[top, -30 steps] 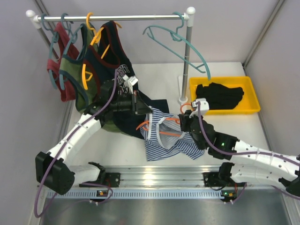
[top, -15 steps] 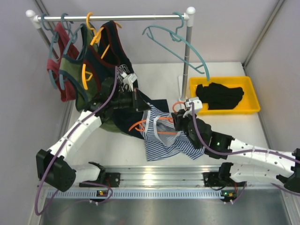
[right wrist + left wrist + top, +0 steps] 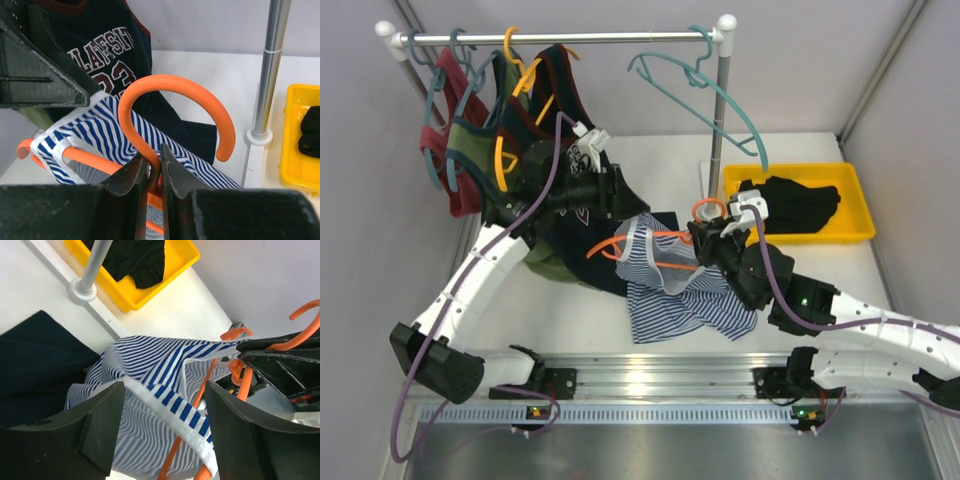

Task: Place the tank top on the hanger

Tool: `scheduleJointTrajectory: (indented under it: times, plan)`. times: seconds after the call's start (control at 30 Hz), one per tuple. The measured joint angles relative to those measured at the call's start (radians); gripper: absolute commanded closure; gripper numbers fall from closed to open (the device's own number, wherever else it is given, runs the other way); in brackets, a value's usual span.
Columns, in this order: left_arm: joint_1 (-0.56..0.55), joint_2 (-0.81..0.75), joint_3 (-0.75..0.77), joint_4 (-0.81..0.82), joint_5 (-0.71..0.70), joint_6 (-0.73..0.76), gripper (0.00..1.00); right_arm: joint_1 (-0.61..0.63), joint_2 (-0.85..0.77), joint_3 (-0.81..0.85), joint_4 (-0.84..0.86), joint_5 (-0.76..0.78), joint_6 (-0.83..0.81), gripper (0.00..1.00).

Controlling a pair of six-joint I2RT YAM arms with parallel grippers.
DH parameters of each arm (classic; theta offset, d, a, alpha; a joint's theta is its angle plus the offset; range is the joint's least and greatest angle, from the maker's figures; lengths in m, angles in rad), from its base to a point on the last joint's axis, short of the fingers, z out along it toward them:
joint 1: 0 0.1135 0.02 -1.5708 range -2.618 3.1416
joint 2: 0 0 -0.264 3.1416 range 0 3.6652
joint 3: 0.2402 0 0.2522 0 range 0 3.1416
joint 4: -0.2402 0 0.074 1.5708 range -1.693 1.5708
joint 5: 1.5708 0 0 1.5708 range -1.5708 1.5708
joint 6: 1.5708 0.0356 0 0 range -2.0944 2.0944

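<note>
The striped tank top (image 3: 675, 290) is draped over the orange hanger (image 3: 620, 246), and its lower part lies on the table. My right gripper (image 3: 705, 238) is shut on the hanger's neck (image 3: 156, 162), just below the hook (image 3: 175, 86). The left gripper (image 3: 162, 432) is open. The top's white-trimmed strap (image 3: 172, 407), looped over a hanger arm (image 3: 200, 395), runs between the jaws without touching them. In the top view the left gripper (image 3: 620, 203) sits just left of the top's raised edge.
A rail (image 3: 560, 38) on a post (image 3: 718, 120) carries red, green and navy lettered tops (image 3: 575, 165) and a teal hanger (image 3: 720, 100). A yellow tray (image 3: 800, 238) at the right holds a black garment (image 3: 790, 205). Navy cloth (image 3: 35, 360) lies beside the tank top.
The left gripper has opened and let go of the tank top's strap, moving up. The right gripper has lifted the hanger slightly farther back.
</note>
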Motion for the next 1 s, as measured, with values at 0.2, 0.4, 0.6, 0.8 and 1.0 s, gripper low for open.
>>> scheduleJointTrajectory:
  times: [0.2, 0.4, 0.6, 0.8, 1.0]
  plan:
    - [0.000, -0.005, 0.074, -0.047, 0.010, 0.089, 0.27, 0.000, -0.019, 0.011, -0.024, -0.008, -0.012, 1.00]
    - [0.000, -0.056, 0.111, -0.098, 0.039, 0.213, 0.26, 0.000, -0.032, 0.018, -0.059, -0.019, -0.013, 1.00]
    - [0.000, -0.142, 0.066, -0.121, 0.160, 0.313, 0.25, 0.001, -0.048, 0.024, -0.089, -0.047, -0.013, 1.00]
    - [-0.003, -0.164, 0.003, -0.135, 0.248, 0.356, 0.22, 0.001, -0.062, 0.031, -0.126, -0.075, -0.014, 1.00]
    - [-0.040, -0.154, -0.025, -0.138, 0.246, 0.391, 0.22, 0.001, -0.068, 0.044, -0.142, -0.085, -0.013, 1.00]
